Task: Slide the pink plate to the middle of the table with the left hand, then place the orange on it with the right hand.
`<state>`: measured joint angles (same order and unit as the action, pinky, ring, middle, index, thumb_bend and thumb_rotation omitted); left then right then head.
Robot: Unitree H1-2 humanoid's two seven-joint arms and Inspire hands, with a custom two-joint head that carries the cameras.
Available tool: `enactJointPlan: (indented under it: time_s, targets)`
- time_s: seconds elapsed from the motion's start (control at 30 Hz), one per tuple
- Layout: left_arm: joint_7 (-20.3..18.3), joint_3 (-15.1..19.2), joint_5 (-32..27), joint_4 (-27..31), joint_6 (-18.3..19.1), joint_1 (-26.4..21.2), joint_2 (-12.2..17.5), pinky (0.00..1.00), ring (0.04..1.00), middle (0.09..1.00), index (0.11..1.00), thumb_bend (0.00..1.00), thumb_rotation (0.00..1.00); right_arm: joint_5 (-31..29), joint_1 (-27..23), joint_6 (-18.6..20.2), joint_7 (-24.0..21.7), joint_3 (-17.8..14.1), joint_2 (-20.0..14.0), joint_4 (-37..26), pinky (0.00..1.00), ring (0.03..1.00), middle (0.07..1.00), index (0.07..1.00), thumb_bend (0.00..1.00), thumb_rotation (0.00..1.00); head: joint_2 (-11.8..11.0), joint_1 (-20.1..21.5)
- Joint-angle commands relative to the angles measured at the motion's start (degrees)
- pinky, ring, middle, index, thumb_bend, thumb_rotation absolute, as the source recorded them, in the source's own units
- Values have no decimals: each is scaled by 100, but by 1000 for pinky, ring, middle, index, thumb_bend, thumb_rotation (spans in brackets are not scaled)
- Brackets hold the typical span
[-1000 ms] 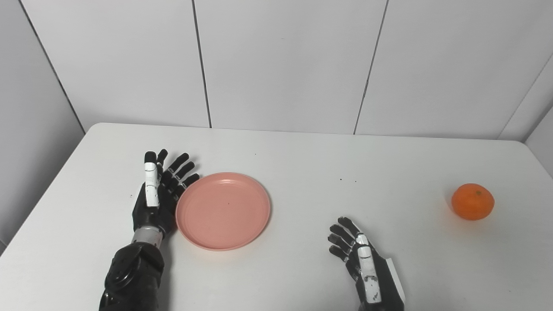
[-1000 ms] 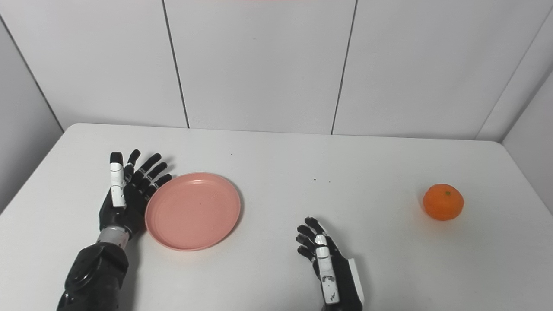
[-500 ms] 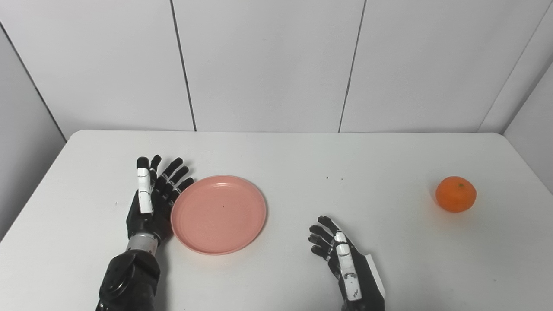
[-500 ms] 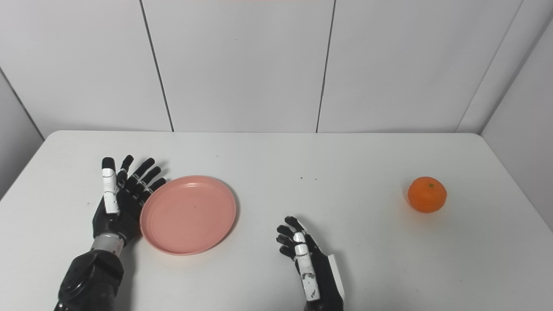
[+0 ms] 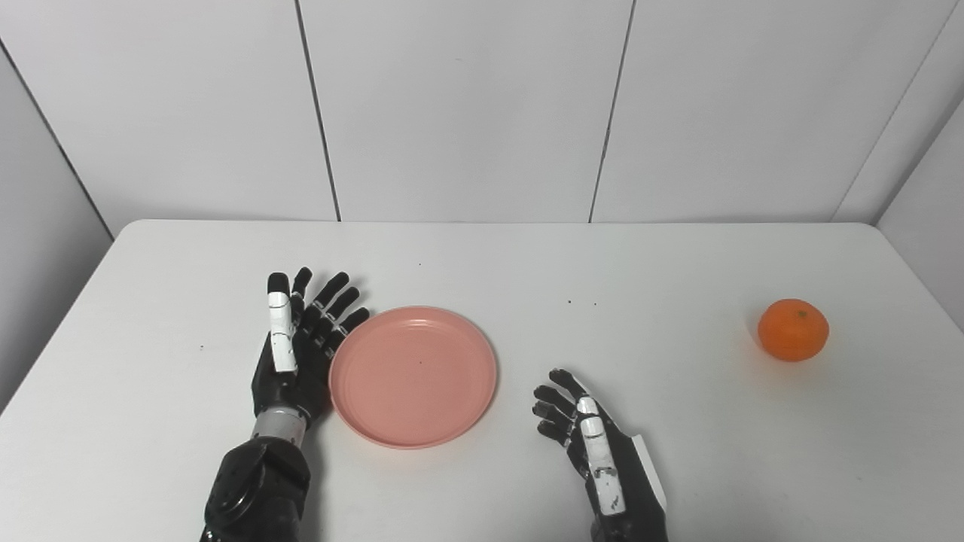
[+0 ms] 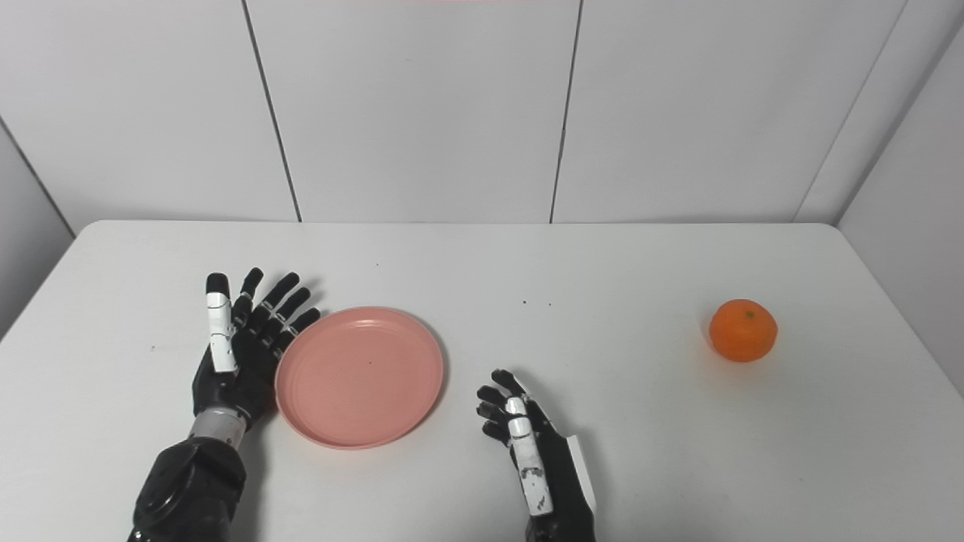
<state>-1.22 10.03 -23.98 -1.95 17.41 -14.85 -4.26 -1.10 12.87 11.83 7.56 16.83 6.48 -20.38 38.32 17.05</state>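
A white table (image 5: 678, 467) bears a pink plate (image 5: 413, 375) left of centre and an orange (image 5: 793, 330) (far right).

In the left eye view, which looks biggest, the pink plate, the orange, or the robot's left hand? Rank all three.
1. Pink plate, clearly the largest.
2. Left hand, open with fingers spread, narrower than the plate.
3. Orange, the smallest; it lies slightly farther from the camera, but the gap looks too large for that to matter.

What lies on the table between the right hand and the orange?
Nothing: in both eye views only bare white table lies between the right hand and the orange.
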Motion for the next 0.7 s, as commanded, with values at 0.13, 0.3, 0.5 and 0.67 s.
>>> enactJointPlan:
  time_s: [0.13,0.3,0.5,0.67]
  targets:
    - [101,-113,-18,-127,501,205,-145,742,830,840,1000,760,878,43,409,-20,-53,138,216,49,795,810,801,852,800,966,-184,54]
    - [113,-167,-6,-161,486,199,-178,748,821,839,994,761,877,816,455,-495,476,175,351,196,834,858,848,829,747,953,-227,97]
    - [103,-214,-11,-195,497,189,-193,745,825,835,993,761,877,1272,478,-1322,1152,5,554,427,999,996,979,933,691,1000,-238,107]
    - [80,-205,-66,-232,489,204,-216,724,815,825,987,768,868,1227,467,-1829,1339,55,554,605,964,957,973,928,681,1000,-285,201]
